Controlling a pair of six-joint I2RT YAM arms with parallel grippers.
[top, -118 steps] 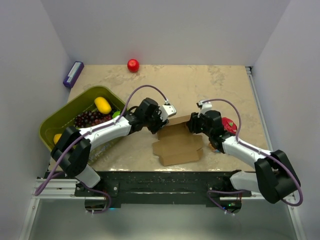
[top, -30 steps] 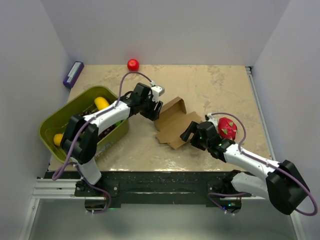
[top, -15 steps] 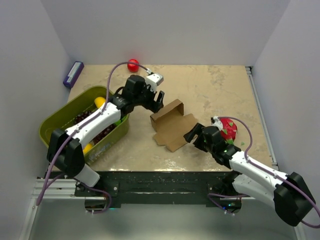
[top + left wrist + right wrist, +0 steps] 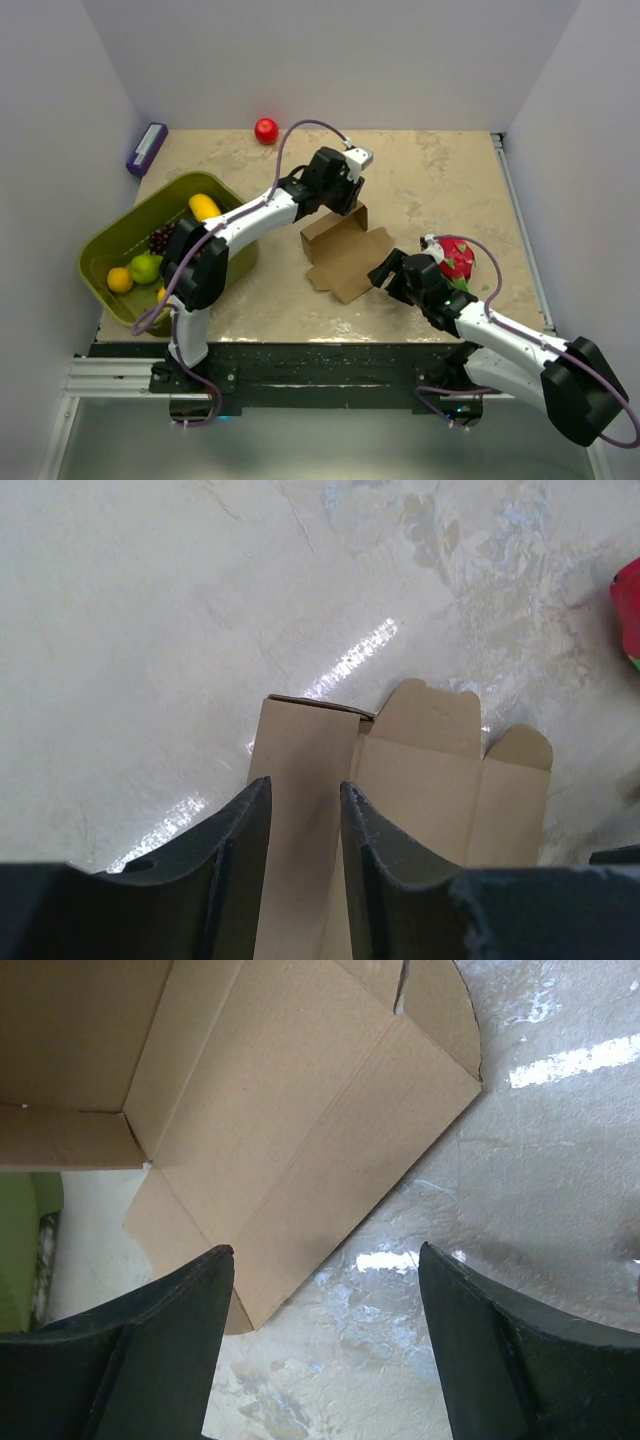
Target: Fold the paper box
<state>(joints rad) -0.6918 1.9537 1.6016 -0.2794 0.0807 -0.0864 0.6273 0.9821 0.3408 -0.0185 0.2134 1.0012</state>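
The paper box [image 4: 347, 252] is a brown cardboard sheet lying open on the table, with one panel [image 4: 332, 222] standing up at its far left side. My left gripper [image 4: 345, 205] hangs over that raised panel. In the left wrist view its fingers [image 4: 250, 815] stand a narrow gap apart, with the panel [image 4: 305, 740] showing beyond them and nothing clamped. My right gripper [image 4: 383, 268] is at the box's near right edge. In the right wrist view it [image 4: 325, 1250] is wide open and empty, and the box's flat flap [image 4: 300, 1130] lies just ahead of the tips.
An olive-green basket [image 4: 105, 245] of fruit stands at the left. A red dragon fruit [image 4: 456, 258] lies right of my right gripper. A red ball [image 4: 266, 130] and a purple object [image 4: 147, 148] lie at the table's far edge.
My left gripper has moved farther out and a little right to over the box's raised far panel. The box and my right gripper have barely moved in the last half second.
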